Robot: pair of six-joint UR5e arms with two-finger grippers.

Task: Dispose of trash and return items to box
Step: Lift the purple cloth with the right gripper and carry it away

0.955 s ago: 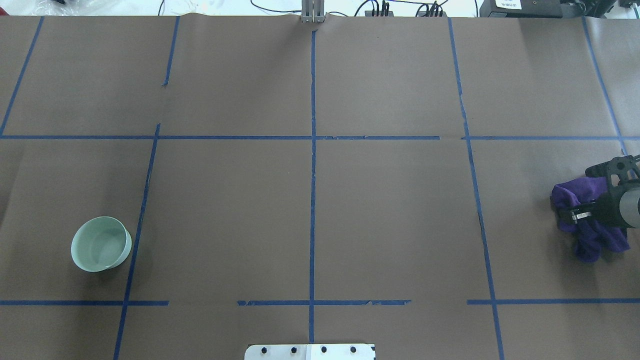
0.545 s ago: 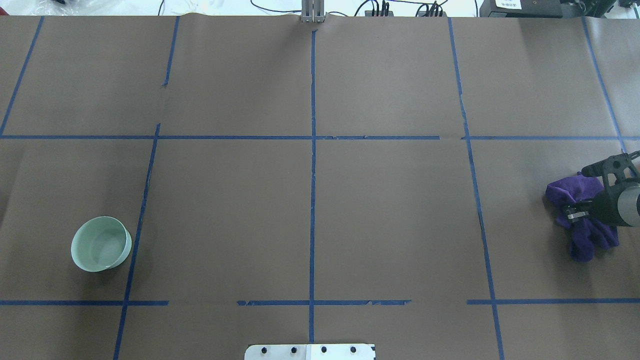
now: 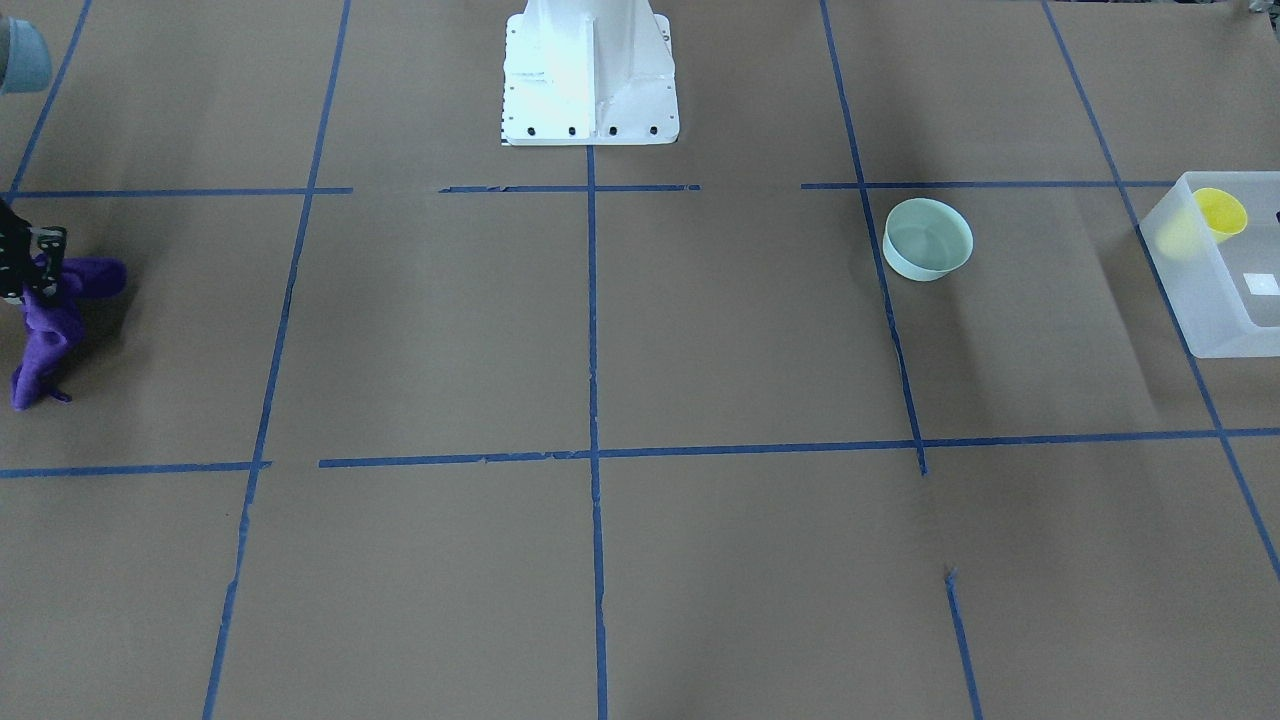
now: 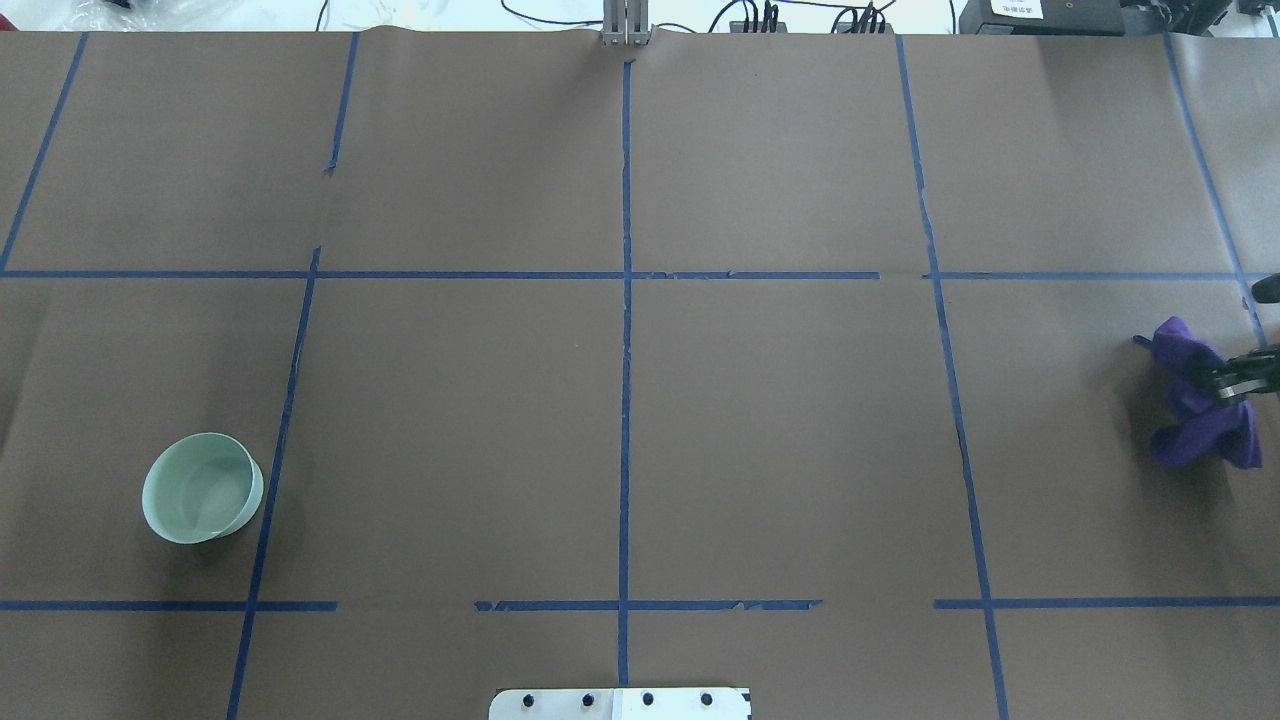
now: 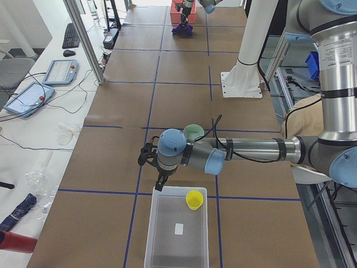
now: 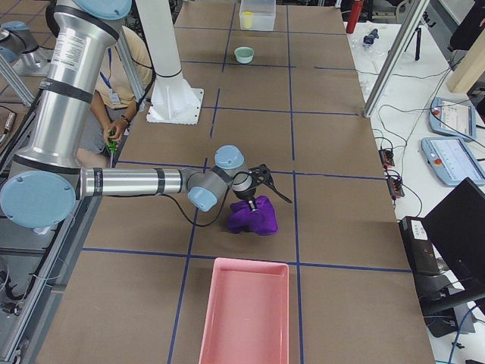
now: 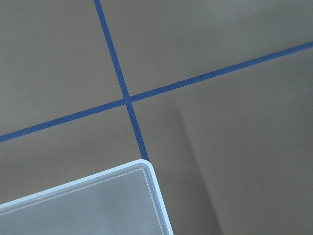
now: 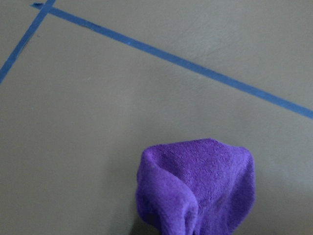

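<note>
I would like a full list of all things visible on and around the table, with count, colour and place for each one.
bowl: one, pale mint green, upright on the table toward the robot's left, outside the box
cup: one, yellow, inside the box, in a corner
box: one, frosted white, at the table's left end
purple cloth: one, purple, held by the right hand on the table's right side
tray: one, pink, at the table's right end
table: one, brown cover with blue tape lines
robot base: one, white, at the middle of the robot's edge
left hand: one, black, beside the box's corner; whether it is open cannot be told
right hand: one, black, shut on the purple cloth
</note>
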